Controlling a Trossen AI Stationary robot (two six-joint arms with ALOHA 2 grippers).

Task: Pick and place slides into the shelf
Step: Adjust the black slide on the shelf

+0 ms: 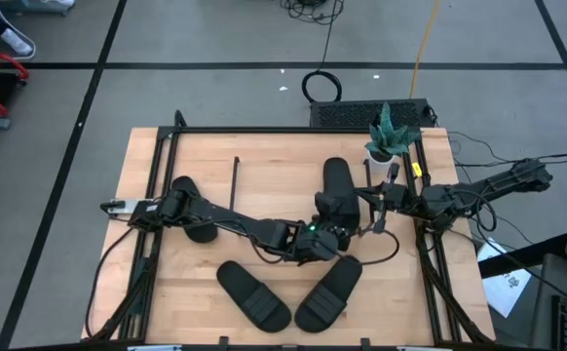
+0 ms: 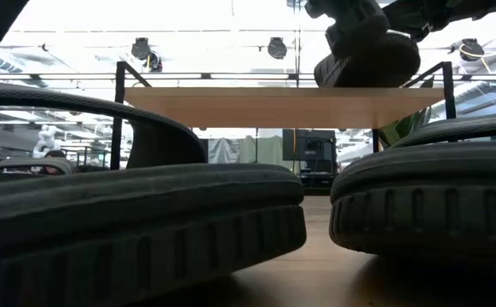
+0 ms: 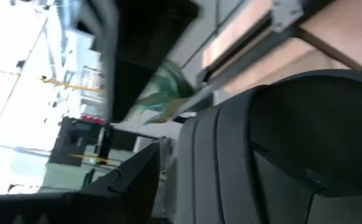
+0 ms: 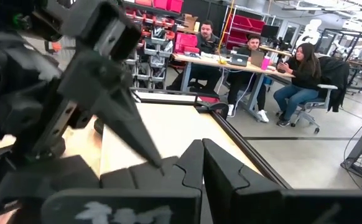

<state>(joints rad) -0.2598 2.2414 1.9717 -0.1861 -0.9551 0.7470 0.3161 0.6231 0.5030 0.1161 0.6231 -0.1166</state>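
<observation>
The desk [image 1: 196, 283] carries the shelf [image 2: 282, 106] beneath both arms. The left pincer [image 1: 330, 237] is part open at a slide [image 1: 338, 188] lying on the shelf top. Two slides [image 1: 252, 294] lie on the desk just nearer than it. The right pincer [image 1: 379, 216], fingers together, waits just beside it.

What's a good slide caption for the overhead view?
Left gripper at a slide on the shelf; two slides wait in front.
</observation>
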